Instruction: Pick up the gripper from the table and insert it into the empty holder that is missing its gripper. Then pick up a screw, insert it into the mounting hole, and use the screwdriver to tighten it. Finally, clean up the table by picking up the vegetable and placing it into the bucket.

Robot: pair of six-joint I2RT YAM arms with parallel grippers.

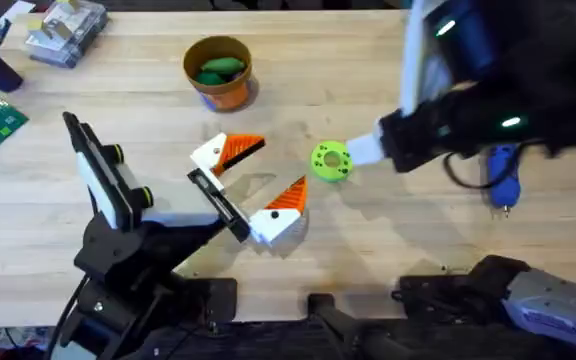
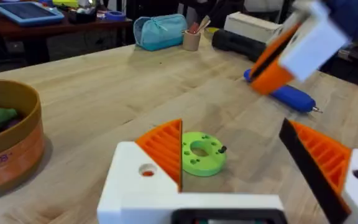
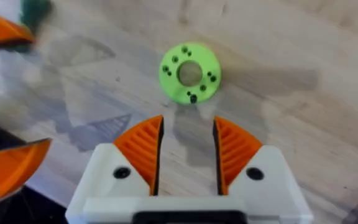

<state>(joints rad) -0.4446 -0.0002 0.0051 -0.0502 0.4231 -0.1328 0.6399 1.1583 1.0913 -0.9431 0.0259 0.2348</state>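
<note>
Pale wooden table [image 1: 388, 250] of joined planks, with some boxes and a circuit board at the far corner. Right pincer [image 3: 188, 121] standing open, its ribbed orange pads apart and holding nothing. Just ahead of its fingertips, not touching them, a green disc [image 3: 169, 68] with small dark screws [image 3: 191, 98] sitting in its holes. Off to the outer side of this pincer, lying flat, the blue screwdriver [image 1: 503, 175].

Left pincer [image 1: 283, 163] also spread wide, nothing between the fingers. At one end of its black bar [image 1: 223, 207], the finger piece [image 1: 230, 150] with the long orange tip; probably seated in the slot, with the mounting hole looking unfilled, but cannot tell for sure. A short way beyond this pincer, the orange bucket [image 1: 230, 92] with the green vegetable [image 1: 218, 69] lying inside.

Likely step in hand: fetching a screw from the disc. Probably very light, hard and smooth, so easy to flick away or drop. Best to pinch by the head with the very ends of the pads and lift straight up out of the hole. Light disc too, possibly sliding or rising with the screw.
</note>
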